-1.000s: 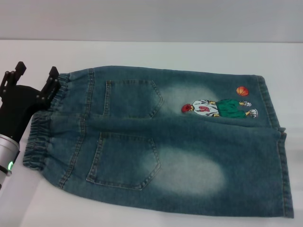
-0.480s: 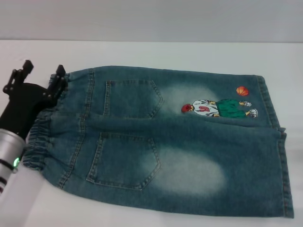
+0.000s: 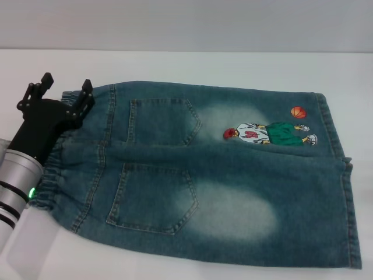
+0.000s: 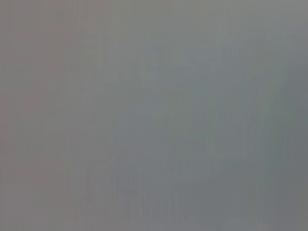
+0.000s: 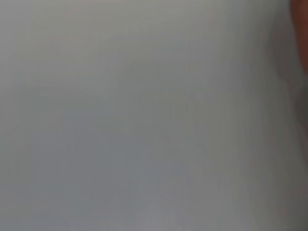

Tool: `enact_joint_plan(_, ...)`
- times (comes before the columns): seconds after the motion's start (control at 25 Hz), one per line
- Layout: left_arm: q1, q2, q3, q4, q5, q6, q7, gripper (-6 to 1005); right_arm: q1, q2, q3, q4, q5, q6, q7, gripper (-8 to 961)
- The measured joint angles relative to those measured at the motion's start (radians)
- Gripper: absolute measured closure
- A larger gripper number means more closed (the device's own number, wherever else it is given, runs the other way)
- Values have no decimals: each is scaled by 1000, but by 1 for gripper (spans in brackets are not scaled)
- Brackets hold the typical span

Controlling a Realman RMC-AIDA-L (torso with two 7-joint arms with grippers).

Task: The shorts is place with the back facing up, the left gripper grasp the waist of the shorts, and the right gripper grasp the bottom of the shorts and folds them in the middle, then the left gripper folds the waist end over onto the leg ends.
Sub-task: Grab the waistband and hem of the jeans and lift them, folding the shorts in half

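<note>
Blue denim shorts (image 3: 221,175) lie flat on the white table, back pockets up, with the elastic waist (image 3: 49,169) at the left and the leg ends (image 3: 344,192) at the right. A cartoon print (image 3: 268,133) marks the far leg. My left gripper (image 3: 65,93) hovers open over the far corner of the waist, its two black fingers (image 3: 86,96) spread and nothing between them. The right gripper is out of view. Both wrist views show a plain grey blur, the right one with an orange-red patch at its right edge.
The white table (image 3: 186,67) runs all around the shorts, with a bare strip along the far side. The table's back edge meets a grey wall (image 3: 186,23) at the top of the head view.
My left gripper has moved right and slightly farther, from beside the waist to above its far corner. The shorts have not moved.
</note>
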Motion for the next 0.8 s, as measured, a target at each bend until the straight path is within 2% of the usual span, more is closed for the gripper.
enact_joint_plan(0.24,4,-3,-1,4,-2,6,0,197,-1,0,-5,-4,-2,-11,-2,402)
enact_joint_plan(0.8,7,-2,0,-9,0,4,-1,197,6,1,-16,-72,-45,-135,43,403)
